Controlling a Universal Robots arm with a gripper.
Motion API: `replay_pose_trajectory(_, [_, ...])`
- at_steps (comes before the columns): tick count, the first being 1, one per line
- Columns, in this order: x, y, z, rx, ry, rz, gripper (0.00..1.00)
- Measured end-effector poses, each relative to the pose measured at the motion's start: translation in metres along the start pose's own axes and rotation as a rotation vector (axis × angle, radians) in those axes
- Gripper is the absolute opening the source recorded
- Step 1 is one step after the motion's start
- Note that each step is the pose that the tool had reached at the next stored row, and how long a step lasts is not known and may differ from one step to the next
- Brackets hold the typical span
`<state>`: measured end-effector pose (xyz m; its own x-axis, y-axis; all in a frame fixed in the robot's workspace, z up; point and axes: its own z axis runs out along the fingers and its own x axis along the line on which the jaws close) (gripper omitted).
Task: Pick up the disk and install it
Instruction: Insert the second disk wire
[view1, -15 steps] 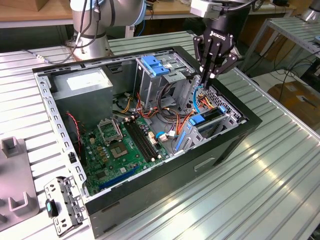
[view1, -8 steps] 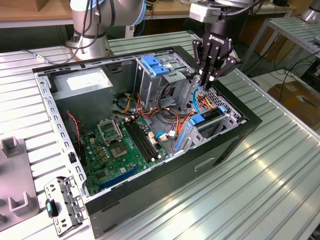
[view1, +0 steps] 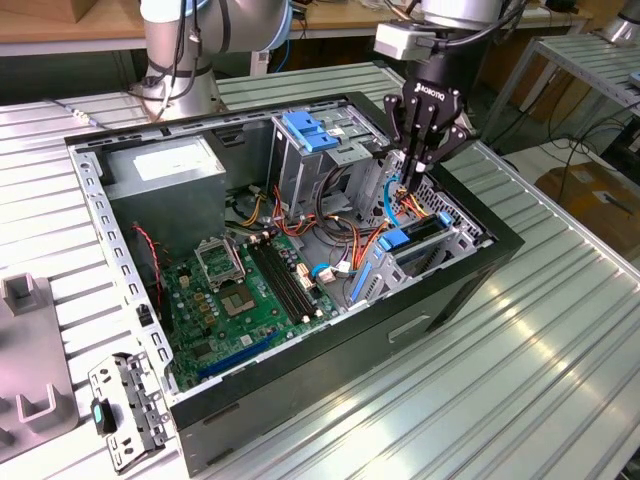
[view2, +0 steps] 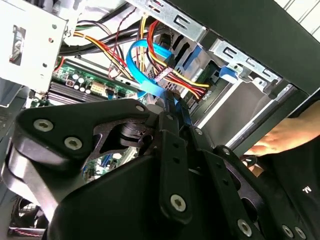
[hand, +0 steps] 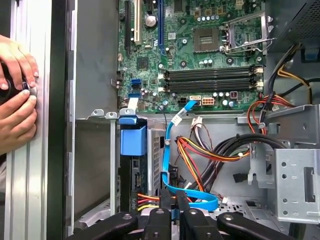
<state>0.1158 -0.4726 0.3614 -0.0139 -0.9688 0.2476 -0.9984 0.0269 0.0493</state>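
ribbed metal tabletop (view1: 560, 360) carries an open computer case (view1: 300, 250) with its green motherboard (view1: 240, 300) exposed. the disk (view1: 415, 243) sits slotted in the bay near the case's wall at the exterior view's right, its blue end (hand: 133, 137) outward. the gripper (view1: 412, 180) hangs just above it, fingers nearly together, holding a blue cable.

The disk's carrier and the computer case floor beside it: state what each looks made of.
The disk's carrier: apparently moulded plastic, uniformly bright blue with a soft sheen and rounded end. The computer case floor: likely bare sheet metal, dull grey, with folded tabs and punched holes.
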Motion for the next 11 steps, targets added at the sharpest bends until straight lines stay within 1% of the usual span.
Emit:
replay_pose_trajectory(1, [-0.0001,0.0,0.0003,0.0001,0.0014,0.0,0.16])
replay_pose_trajectory(5, [0.0002,0.0002,0.0006,0.0001,0.0013,0.0,0.16])
replay_pose_trajectory(7, [0.0004,0.0015,0.0009,0.0013,0.0012,0.0,0.16])
replay_pose_trajectory(10, [0.0008,0.0071,0.0015,0.0122,0.0004,0.003,0.16])
replay_pose_trajectory(11, [0.0009,0.0104,0.0018,0.016,-0.0006,0.004,0.16])
